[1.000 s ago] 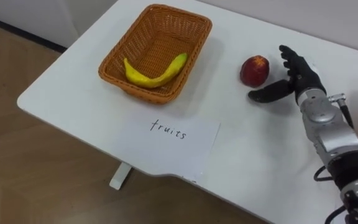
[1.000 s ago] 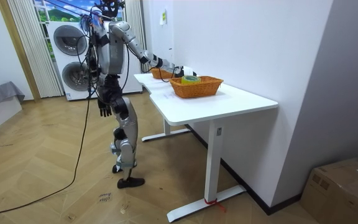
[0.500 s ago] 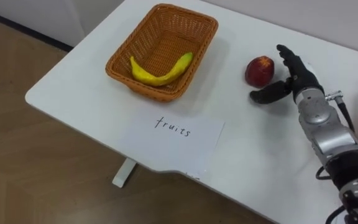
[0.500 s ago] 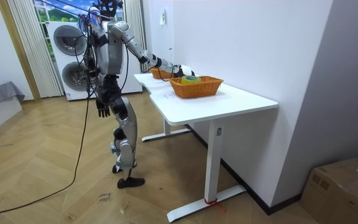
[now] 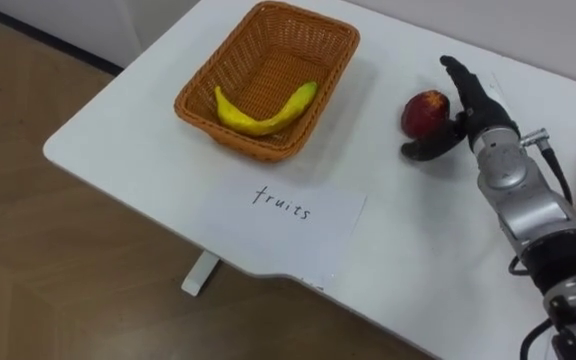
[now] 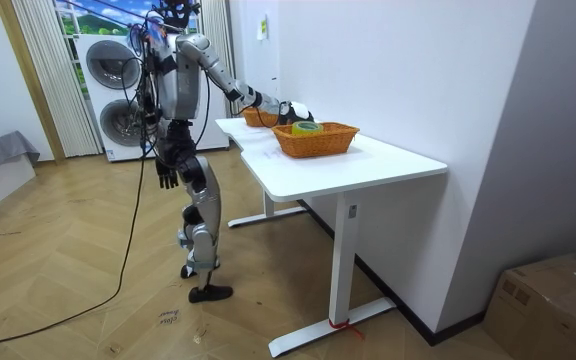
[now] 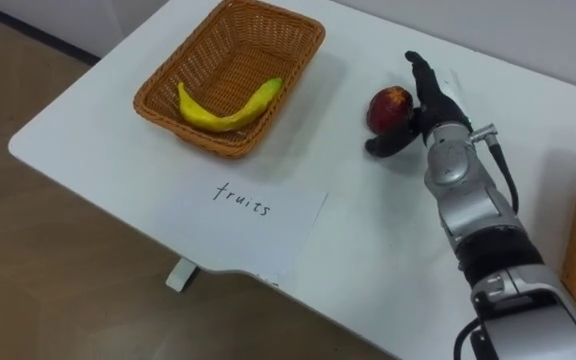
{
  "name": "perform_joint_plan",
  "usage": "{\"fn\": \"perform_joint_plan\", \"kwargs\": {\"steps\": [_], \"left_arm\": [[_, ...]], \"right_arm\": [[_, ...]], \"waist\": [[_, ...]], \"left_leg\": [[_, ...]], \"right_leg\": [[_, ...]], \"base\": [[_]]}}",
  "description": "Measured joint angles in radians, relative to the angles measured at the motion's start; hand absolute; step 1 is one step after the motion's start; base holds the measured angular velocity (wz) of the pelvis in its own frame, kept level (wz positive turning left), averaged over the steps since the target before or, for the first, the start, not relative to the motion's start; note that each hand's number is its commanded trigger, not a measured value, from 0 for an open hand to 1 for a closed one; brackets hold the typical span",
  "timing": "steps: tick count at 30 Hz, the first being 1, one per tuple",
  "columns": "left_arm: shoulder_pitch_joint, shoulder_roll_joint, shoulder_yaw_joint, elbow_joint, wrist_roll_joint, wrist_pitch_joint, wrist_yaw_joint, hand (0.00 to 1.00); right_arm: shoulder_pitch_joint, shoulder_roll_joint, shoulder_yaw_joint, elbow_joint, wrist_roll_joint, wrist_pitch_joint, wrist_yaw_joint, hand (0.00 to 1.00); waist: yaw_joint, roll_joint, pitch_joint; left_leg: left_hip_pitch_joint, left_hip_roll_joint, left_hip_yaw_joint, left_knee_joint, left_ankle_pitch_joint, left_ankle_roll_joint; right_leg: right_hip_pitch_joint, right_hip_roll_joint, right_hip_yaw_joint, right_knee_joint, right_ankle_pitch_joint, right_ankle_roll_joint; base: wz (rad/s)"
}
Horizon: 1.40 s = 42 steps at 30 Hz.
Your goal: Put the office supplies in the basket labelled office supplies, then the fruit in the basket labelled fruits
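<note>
The right hand (image 5: 476, 128) is closing in on the apple (image 5: 424, 112). A second ago a clear gap was showing between them. Now the fingers (image 5: 462, 82) are standing straight against the apple's right side, and the thumb is reaching in under its lower edge. The whole view is also sliding a little, so the basket's (image 5: 268, 50) small shift is the camera's own.

The hand is spread wide and cupping the apple rather than gripping it, so it is holding nothing yet. This looks like the approach ending and the grasp about to begin. The left hand (image 6: 168, 176) is hanging by the robot's hip in the room view.

The apple is sitting on the white counter (image 5: 138, 150) in the upper right of the frame, apart from the basket at upper centre. A banana (image 5: 258, 124) is already lying in that basket, and a paper label (image 5: 283, 205) is lying below it near the counter's edge. So one fruit is sorted and this one is waiting.

The apple is round and red with a paler patch. It is probably smooth and ready to roll if the fingers are nudging it before curling round.
</note>
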Motion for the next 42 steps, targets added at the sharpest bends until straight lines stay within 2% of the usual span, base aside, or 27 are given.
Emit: {"fn": "perform_joint_plan", "kwargs": {"steps": [15,22,29,42], "left_arm": [[-0.001,-0.001,-0.003,0.023,-0.02,0.001,0.002,0.0],[-0.002,-0.001,-0.004,0.02,-0.038,0.002,0.004,0.0],[0.0,-0.002,-0.026,0.011,-0.038,0.002,-0.003,0.0],[0.001,-0.007,-0.025,0.001,-0.038,-0.002,-0.001,0.0]], "right_arm": [[-0.027,0.0,0.0,0.059,0.038,-0.001,-0.004,0.0],[-0.033,-0.002,-0.009,0.119,0.239,-0.001,-0.008,0.0],[-0.034,-0.002,-0.022,0.12,0.397,-0.031,-0.017,0.0],[-0.034,0.001,-0.053,0.113,0.417,-0.072,-0.018,0.0]], "waist": [[0.009,0.002,-0.0002],[0.01,0.005,0.001],[0.003,0.013,0.0],[-0.005,0.042,-0.0042]], "left_leg": [[0.001,0.001,-0.002,0.002,0.0,0.0],[0.001,0.0,-0.009,0.004,0.001,-0.002],[-0.011,-0.002,-0.014,0.007,0.001,-0.002],[-0.016,-0.002,-0.014,0.008,0.002,-0.002]], "right_leg": [[0.002,0.001,0.001,0.001,0.002,-0.002],[0.003,0.0,0.001,0.01,0.002,-0.002],[0.002,-0.001,-0.006,0.003,0.002,-0.002],[0.001,-0.002,-0.01,-0.006,0.002,-0.001]], "base": [[0.0],[0.0],[0.03],[0.0]]}}
